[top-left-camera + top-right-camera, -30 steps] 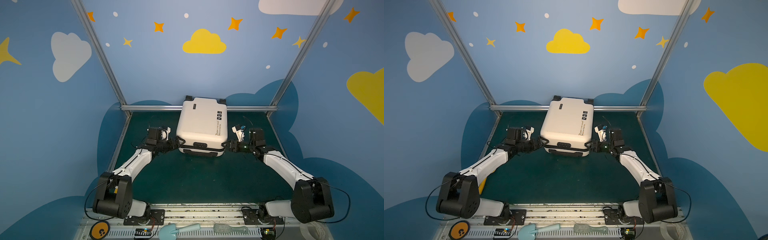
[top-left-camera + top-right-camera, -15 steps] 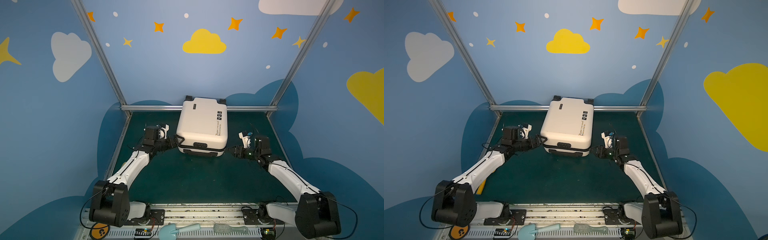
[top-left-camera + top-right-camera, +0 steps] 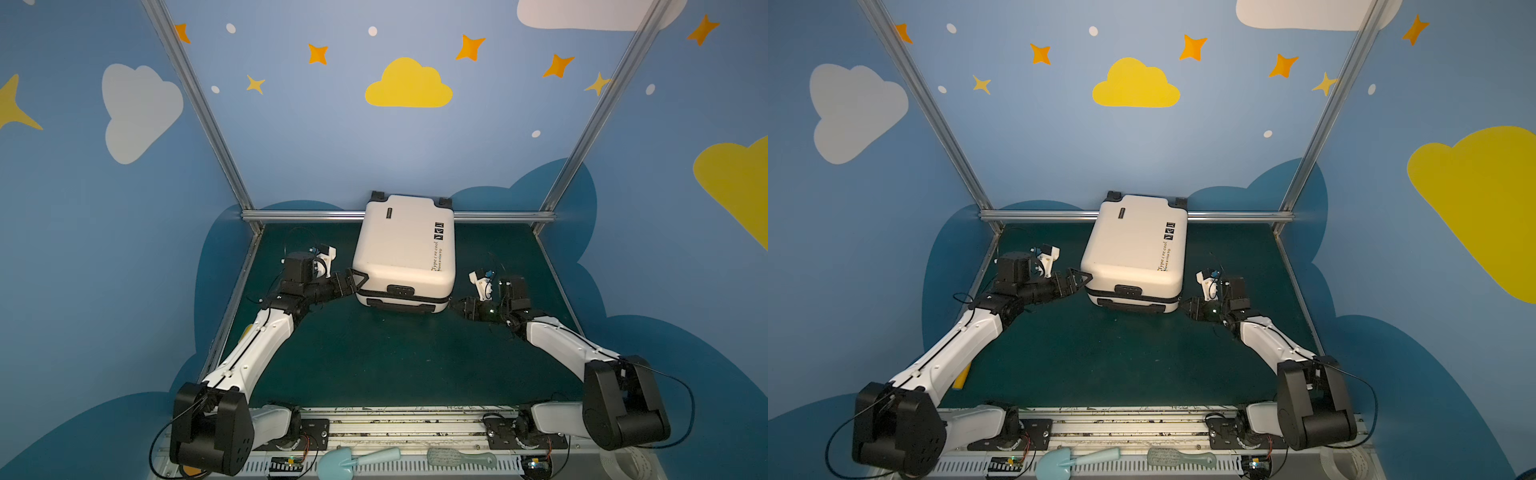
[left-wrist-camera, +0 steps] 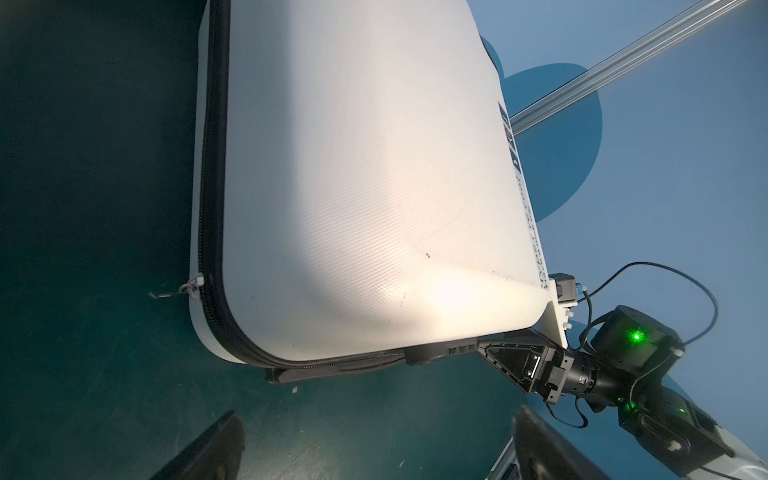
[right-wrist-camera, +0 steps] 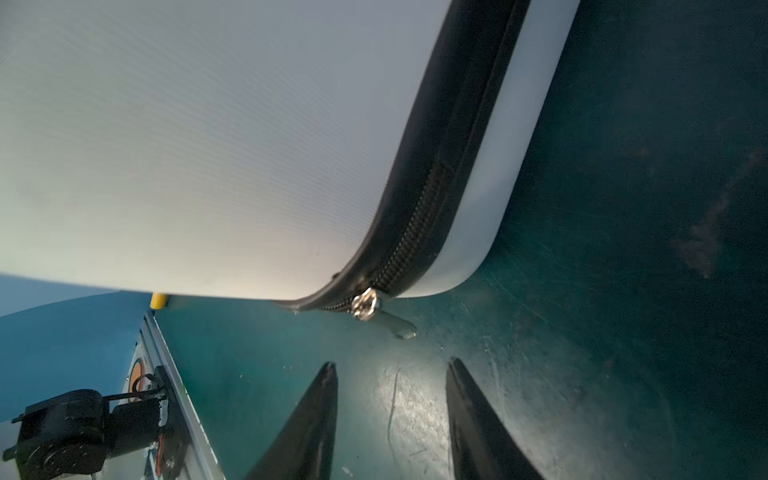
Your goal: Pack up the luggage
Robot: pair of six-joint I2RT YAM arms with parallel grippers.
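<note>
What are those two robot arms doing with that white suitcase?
They are working on the small white hard-shell suitcase, which lies with its lid up on the dark green table. The left gripper sits wide open at the suitcase's near left corner. The right gripper is open too, holding nothing, and points at the silver zipper pull at the near right corner.
</note>
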